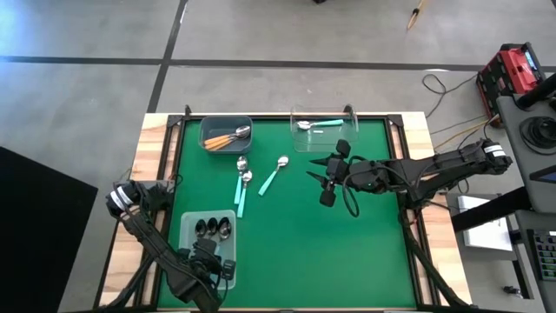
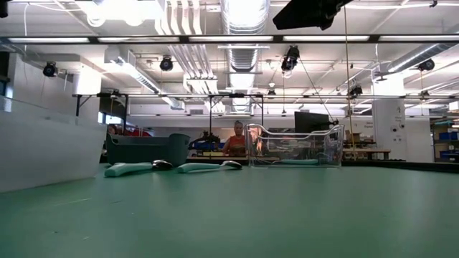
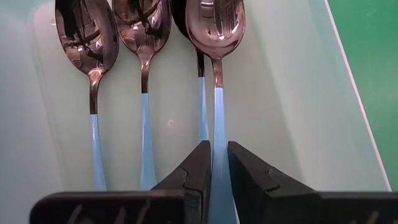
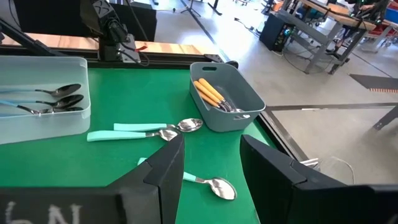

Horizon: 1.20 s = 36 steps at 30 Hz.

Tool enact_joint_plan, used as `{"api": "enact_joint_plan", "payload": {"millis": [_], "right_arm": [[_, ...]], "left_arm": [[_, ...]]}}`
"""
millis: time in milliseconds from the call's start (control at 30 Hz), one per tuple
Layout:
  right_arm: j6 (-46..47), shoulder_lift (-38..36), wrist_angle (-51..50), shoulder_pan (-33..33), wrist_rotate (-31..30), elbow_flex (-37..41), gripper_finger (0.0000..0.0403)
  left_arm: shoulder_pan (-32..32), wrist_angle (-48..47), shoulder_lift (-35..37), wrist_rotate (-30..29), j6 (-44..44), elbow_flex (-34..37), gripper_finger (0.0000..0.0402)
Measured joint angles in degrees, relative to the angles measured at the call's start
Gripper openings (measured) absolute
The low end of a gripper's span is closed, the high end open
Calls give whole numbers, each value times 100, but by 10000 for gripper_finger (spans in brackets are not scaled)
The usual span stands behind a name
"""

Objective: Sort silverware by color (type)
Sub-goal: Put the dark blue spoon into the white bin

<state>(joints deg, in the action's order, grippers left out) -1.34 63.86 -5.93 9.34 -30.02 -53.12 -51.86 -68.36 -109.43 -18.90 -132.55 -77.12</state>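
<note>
Light-blue-handled spoon between the left pincer fingers, in the tray.

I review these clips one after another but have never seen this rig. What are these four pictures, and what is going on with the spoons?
Two dark robot arms work at a green table. One picture looks straight down, one skims the tabletop, and one sits on each wrist.

The left hand, at the pale translucent tray, is closed on the light-blue handle of a dark-bowled spoon lying with three like it.

The right hand hovers open over mid-table, holding nothing.

Three teal-handled silver spoons lie loose on the mat. The grey bin holds orange-handled spoons; the clear box holds one teal-handled spoon.
</note>
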Motion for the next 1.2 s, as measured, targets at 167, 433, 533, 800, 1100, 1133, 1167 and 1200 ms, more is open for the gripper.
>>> {"api": "enact_joint_plan", "payload": {"millis": [167, 433, 533, 800, 1100, 1133, 1167, 1200], "right_arm": [[-2, 0, -25, 2, 0, 0, 148], [7, 0, -30, 1, 0, 0, 148], [22, 0, -64, 0, 0, 0, 148], [26, 0, -91, 0, 0, 0, 148], [68, 0, -88, 1, 0, 0, 148], [68, 0, -88, 2, 0, 0, 148], [68, 0, -88, 0, 0, 0, 148], [73, 0, -88, 0, 1, -1, 148]], "left_arm": [[0, 0, 0, 0, 0, 0, 34], [-2, 2, 0, 0, 0, 0, 34], [-1, 2, 0, 0, 1, 0, 34], [0, 2, 0, 0, 0, 0, 34], [-1, 0, 0, 0, 2, 0, 36], [-1, 1, 0, -1, 4, 0, 39], [-2, 2, 0, -2, 4, 0, 43], [0, 0, 0, -2, 4, 0, 49]]}}
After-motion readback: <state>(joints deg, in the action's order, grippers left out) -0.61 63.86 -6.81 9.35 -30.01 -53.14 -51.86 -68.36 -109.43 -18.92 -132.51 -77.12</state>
